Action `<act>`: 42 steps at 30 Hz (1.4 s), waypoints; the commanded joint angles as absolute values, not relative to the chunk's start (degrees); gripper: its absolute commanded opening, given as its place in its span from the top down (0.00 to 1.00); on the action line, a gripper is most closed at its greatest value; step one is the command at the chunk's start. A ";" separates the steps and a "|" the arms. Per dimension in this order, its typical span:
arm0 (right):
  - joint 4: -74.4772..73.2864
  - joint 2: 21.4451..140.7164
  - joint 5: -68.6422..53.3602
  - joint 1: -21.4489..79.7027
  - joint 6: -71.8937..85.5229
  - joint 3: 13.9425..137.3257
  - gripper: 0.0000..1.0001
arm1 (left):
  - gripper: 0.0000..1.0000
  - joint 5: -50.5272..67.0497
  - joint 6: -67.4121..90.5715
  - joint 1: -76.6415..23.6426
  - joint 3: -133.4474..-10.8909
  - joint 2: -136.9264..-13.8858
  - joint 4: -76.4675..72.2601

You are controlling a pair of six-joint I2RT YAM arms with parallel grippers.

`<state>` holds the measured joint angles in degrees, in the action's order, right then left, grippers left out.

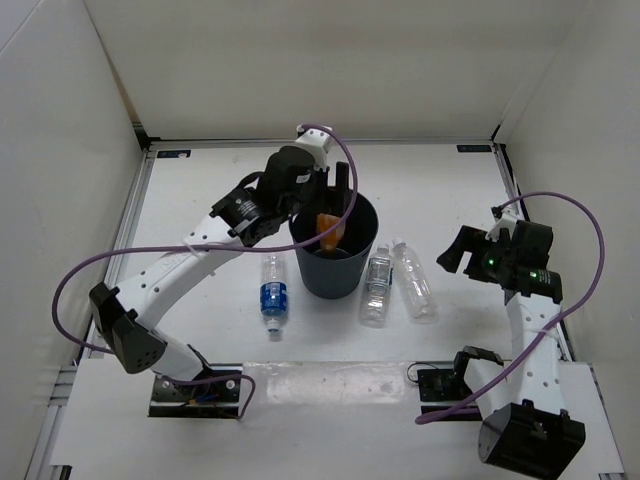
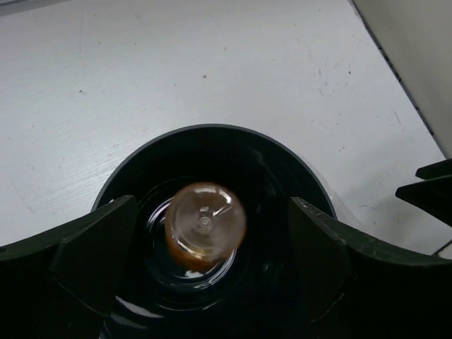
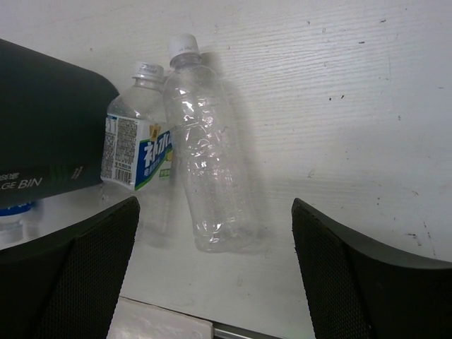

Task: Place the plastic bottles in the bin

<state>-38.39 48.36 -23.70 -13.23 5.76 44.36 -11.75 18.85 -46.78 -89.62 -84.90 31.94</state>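
A: Table?
B: Three bottles are being seen lying on the table. The blue-label bottle is lying just left of the bin. The grey-label bottle and the plain clear bottle are lying side by side just right of it, apparently touching.
A: Bin contents?
B: The orange bottle is being seen inside the bin, blurred. Whether it's on the bottom can't be told.
A: Arms?
B: The right gripper is being held low, fingers spread, empty, facing the two clear bottles. The left gripper is being held above the bin mouth, pointed down, fingers wide apart, with the orange bottle not being touched.
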 commanded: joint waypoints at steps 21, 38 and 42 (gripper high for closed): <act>-48.07 52.82 -11.07 2.11 -34.02 49.04 0.10 | 0.00 -18.73 29.17 -23.04 -85.90 -78.93 46.31; -55.02 67.40 -23.20 0.97 -36.13 53.08 0.10 | 0.00 -18.28 34.19 -20.30 -76.73 -75.24 52.64; -51.77 69.95 -24.35 3.60 -33.67 54.58 0.10 | 0.00 -18.37 34.10 -20.30 -76.82 -74.88 53.79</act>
<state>-53.67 68.93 -20.40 2.02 -34.85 51.44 -18.41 33.54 -20.56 -76.42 -77.12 52.38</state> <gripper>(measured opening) 0.897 0.998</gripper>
